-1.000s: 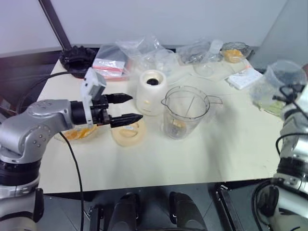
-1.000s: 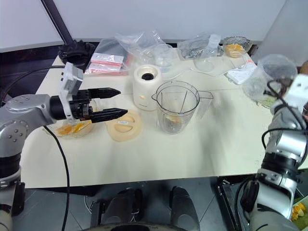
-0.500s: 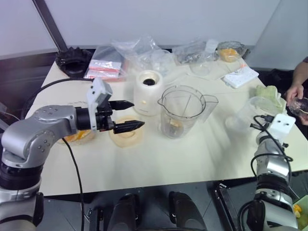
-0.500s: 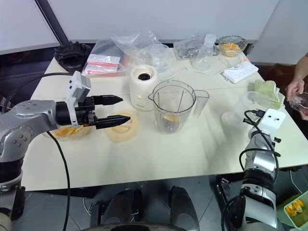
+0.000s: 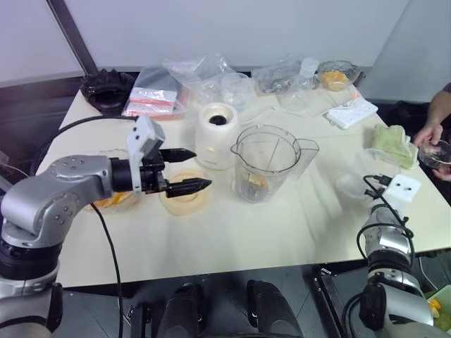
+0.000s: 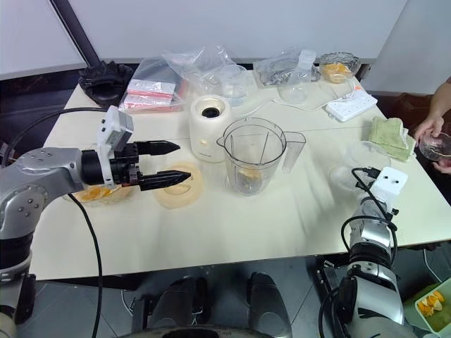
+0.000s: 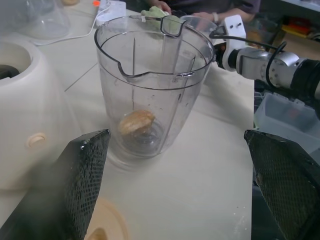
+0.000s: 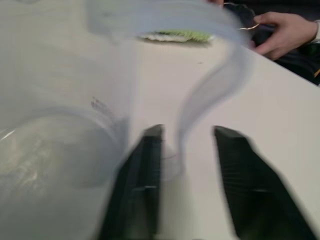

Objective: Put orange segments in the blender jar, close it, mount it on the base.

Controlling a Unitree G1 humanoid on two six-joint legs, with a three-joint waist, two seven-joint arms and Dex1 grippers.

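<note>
The blender jar (image 5: 271, 162) stands upright and lidless mid-table, with one orange segment (image 7: 137, 121) lying at its bottom. More orange segments (image 6: 95, 191) fill a glass bowl at the left, partly behind my left arm. The cream base (image 5: 217, 135) stands just left of the jar. My left gripper (image 5: 201, 167) hovers open and empty above the pale-orange lid (image 5: 187, 198), pointing at the jar. My right gripper (image 8: 187, 131) is low at the table's right edge. Its fingers stand apart around the handle of a clear cup (image 5: 361, 177) resting on the table.
A person's hand (image 5: 431, 135) holds a glass dish beyond the right edge, near a green cloth (image 5: 393, 137). A power strip (image 5: 352, 111), plastic bags (image 5: 201, 77), a bowl of orange pieces (image 5: 335, 74) and a black jagged piece (image 5: 106, 88) line the back.
My right arm came down with the clear cup to the table's right edge, and its fingers parted. The left gripper stayed open where it was.
</note>
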